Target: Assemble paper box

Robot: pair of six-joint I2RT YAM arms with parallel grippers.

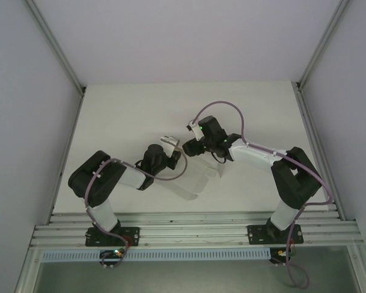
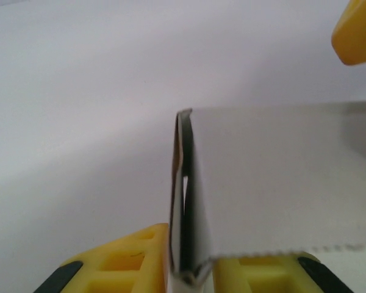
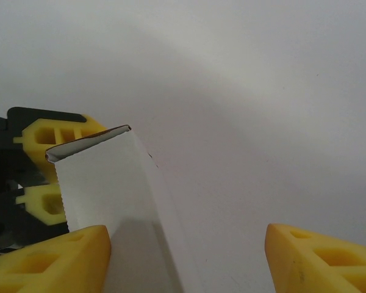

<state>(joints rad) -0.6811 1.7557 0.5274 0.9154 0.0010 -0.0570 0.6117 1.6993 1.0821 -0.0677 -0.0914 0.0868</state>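
The paper box (image 1: pixel 195 178) is a white card, partly folded, lying tilted between the two arms on the white table (image 1: pixel 128 110). My left gripper (image 1: pixel 172 154) holds its folded edge. In the left wrist view the paper box (image 2: pixel 274 183) stands edge-on between the yellow fingers (image 2: pixel 134 256), and the left gripper (image 2: pixel 191 256) has a finger against each side of it. My right gripper (image 3: pixel 186 262) is open wide over the other end. A panel of the paper box (image 3: pixel 104 189) lies beside its left finger (image 3: pixel 61 259) and well apart from the right one.
Metal frame rails (image 1: pixel 195 223) run along the near edge, and walls stand close on the left and right of the table. A purple cable (image 1: pixel 232 116) loops above the right arm. The right gripper's yellow fingertip (image 2: pixel 357 30) shows at the top right of the left wrist view.
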